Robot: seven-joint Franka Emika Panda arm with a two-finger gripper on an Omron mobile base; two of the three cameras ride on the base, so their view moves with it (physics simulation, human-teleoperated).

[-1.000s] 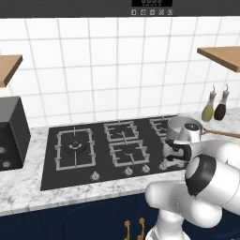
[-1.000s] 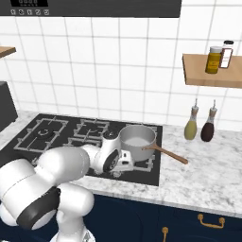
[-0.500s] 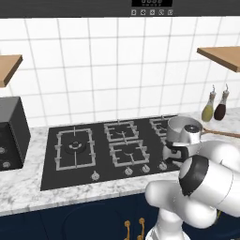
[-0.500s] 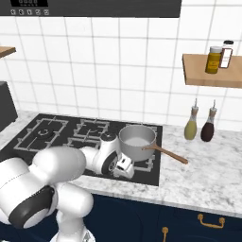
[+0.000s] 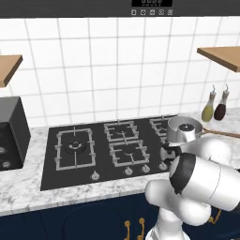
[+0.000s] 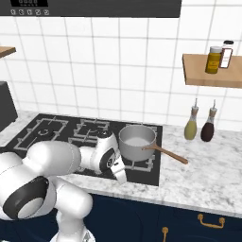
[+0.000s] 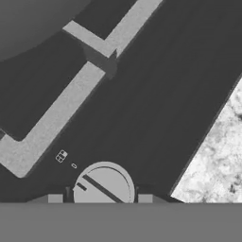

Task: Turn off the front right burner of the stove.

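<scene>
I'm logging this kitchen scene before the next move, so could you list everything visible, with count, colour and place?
stove: one, black glass, set in the marble counter.
grates: five, grey, on the stove; the back right burner sits under the pot.
knobs: a row, silver, along the stove's front edge; one sits right before the fingertips.
pot: one, silver, wooden handle, on the right grates.
bottles: two, yellowish and dark, on the counter by the wall.
jars: two, on the right wooden shelf.
black appliance: one, left of the stove.
hand: one, white, at the stove's front edge.
</scene>
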